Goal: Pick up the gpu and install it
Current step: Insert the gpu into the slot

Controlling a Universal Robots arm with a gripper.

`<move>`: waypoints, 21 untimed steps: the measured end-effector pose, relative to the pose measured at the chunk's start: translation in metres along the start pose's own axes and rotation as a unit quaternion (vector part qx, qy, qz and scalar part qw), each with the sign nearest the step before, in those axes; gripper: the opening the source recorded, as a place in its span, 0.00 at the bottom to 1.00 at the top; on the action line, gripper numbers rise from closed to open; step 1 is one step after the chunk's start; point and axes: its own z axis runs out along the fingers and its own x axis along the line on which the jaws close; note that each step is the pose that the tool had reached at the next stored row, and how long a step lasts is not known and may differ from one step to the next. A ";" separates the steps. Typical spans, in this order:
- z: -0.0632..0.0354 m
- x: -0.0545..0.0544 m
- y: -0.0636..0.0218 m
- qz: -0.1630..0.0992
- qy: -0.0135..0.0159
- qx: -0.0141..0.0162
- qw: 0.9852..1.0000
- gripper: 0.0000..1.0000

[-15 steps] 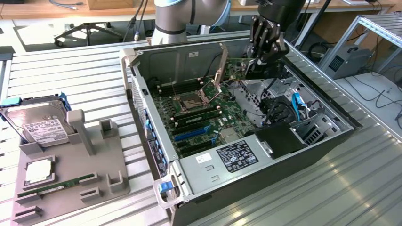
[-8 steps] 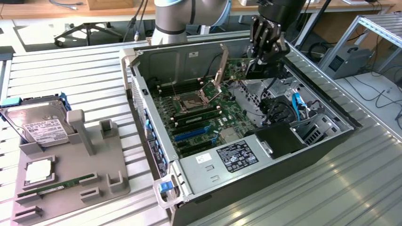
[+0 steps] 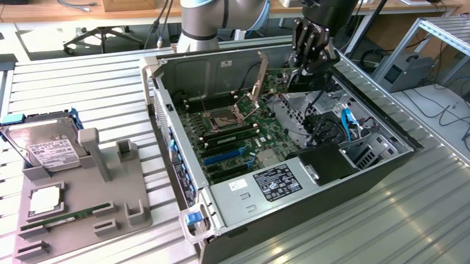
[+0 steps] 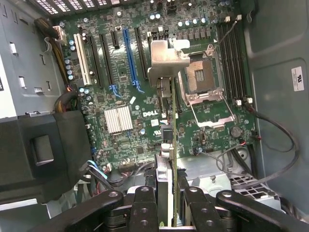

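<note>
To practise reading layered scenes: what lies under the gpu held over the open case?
The green motherboard, its expansion slots to one side, the open processor socket to the other. The strip directly beneath the gpu is covered.

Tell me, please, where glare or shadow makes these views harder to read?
Exterior view: light glares off the metal table, while the computer case interior is shaded. Wrist view: the pale bracket of the gpu shines; the black shroud is dark.
</note>
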 end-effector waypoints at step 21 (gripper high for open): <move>0.0001 -0.001 -0.0028 -0.025 -0.001 -0.001 1.000 0.27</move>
